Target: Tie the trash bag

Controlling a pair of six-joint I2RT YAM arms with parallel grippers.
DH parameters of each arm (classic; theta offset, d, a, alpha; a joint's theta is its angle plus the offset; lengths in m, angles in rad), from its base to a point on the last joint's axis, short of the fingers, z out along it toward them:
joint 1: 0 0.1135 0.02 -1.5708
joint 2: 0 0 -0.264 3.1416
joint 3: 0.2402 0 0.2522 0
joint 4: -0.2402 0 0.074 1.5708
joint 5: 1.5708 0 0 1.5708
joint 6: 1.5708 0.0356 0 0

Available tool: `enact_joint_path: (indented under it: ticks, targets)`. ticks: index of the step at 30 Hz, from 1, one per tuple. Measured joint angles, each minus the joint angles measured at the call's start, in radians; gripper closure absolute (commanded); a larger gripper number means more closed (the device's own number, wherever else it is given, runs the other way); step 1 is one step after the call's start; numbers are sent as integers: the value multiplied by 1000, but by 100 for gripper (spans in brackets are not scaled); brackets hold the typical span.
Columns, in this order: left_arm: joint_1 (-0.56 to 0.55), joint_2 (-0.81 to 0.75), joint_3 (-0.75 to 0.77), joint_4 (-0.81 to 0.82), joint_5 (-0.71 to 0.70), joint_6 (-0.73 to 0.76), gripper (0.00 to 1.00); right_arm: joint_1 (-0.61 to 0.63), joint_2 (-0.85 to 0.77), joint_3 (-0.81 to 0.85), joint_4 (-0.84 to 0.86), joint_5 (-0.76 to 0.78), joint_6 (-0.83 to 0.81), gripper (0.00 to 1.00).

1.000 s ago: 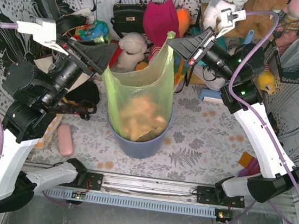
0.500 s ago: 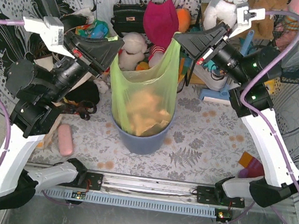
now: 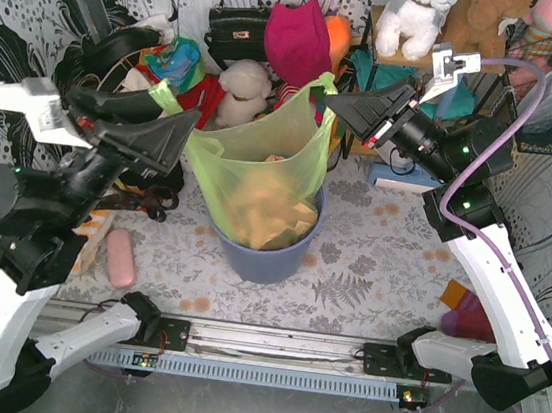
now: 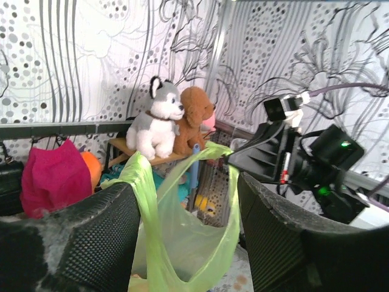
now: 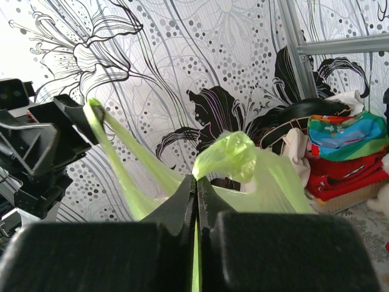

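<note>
Floral-patterned counter (image 3: 380, 260) carries the blue-grey bin (image 3: 264, 261) with the trash bag (image 3: 259, 179) sitting in it; my right tool (image 3: 332, 99) pinches one handle, my left tool (image 3: 178, 116) is spread, the other handle draped over one finger.

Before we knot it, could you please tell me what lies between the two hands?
Only the trash bag, its mouth stretched from the left hand to the right hand; the top external view shows it.

Top camera looks down from the near side; wrist cameras, close behind left gripper (image 4: 185, 201) and right gripper (image 5: 196, 182), face each other across the trash bag (image 3: 261, 164).
</note>
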Motion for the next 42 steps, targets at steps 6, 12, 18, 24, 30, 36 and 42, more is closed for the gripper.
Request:
enact_joint_path:
  ticks: [6,12,18,24,30,36,42]
  targets:
    - [0,-47,37,-15,105,-81,25,0,-2,-1,-7,-1,-3,100]
    - [0,45,192,-97,200,-136,24,0,-2,-1,-7,-1,-3,100]
    - [0,112,225,-253,143,-135,21,0,-3,0,-11,0,-13,53]
    - [0,120,188,-378,84,-131,16,0,-1,39,-100,16,-44,43]
    - [0,113,196,-456,58,-122,10,0,56,188,-278,61,-86,39]
    - [0,111,280,-536,35,-104,3,0,118,272,-399,29,-105,43]
    - [0,109,342,-591,35,-100,1,0,165,359,-533,-26,-136,47]
